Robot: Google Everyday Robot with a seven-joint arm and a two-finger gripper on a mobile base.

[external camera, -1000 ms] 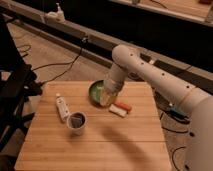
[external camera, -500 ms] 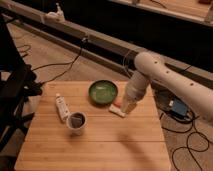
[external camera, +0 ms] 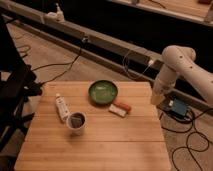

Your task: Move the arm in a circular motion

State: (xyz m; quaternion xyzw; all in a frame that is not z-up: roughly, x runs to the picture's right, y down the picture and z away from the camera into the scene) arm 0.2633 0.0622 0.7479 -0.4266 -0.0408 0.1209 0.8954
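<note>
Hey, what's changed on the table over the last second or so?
The arm swung right: its gripper went from over the green bowl, past the orange and white pieces, to the right edge of the table. It took hold of nothing. The bowl, cup, white tube and both pieces stayed put.

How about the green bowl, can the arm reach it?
Probably yes. The arm holds its hand just beyond the table edge, and nothing stands between it and the green bowl.
</note>
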